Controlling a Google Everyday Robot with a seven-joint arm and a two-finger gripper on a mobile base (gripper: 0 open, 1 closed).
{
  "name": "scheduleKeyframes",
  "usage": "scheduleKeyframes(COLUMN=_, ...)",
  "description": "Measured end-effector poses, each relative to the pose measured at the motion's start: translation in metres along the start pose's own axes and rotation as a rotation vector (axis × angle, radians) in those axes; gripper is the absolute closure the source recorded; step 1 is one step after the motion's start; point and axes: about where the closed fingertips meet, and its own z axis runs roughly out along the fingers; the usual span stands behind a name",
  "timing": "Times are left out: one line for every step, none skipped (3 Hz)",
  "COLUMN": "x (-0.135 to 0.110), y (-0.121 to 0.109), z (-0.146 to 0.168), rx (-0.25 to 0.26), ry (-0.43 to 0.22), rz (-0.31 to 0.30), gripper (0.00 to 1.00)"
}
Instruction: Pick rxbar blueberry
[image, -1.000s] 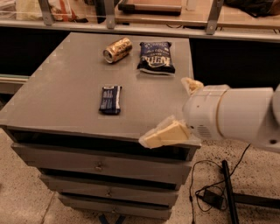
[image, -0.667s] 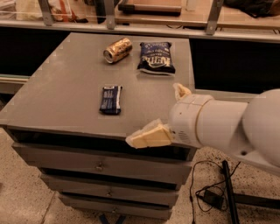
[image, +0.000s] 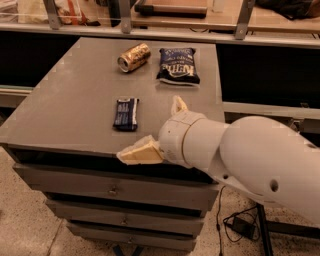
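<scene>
The rxbar blueberry (image: 126, 113) is a small flat dark navy bar lying on the grey table top (image: 70, 100), near its front edge. My gripper (image: 157, 128) is just right of the bar, low over the table's front edge, empty. Its two cream fingers are spread wide apart: one fingertip (image: 136, 152) points left below the bar, over the table's front lip, the other fingertip (image: 178, 104) points up to the bar's right. My big white arm fills the lower right.
A gold can (image: 134, 57) lies on its side at the table's back, with a puffy dark blue chip bag (image: 177, 65) right of it. Drawers (image: 110, 190) sit under the top. A shelf rail runs behind. Cables lie on the floor at right.
My arm and gripper have moved left along the table's front edge, closer to the bar. The bar, can and chip bag have not moved.
</scene>
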Motion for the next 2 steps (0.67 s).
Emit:
scheduleKeyframes(x=-0.001, y=0.007, z=0.026, rx=-0.005, ry=-0.03, rz=0.063, gripper=0.0)
scheduleKeyframes(x=-0.007, y=0.012, z=0.053, rx=-0.016, ry=-0.07, rz=0.103, gripper=0.0)
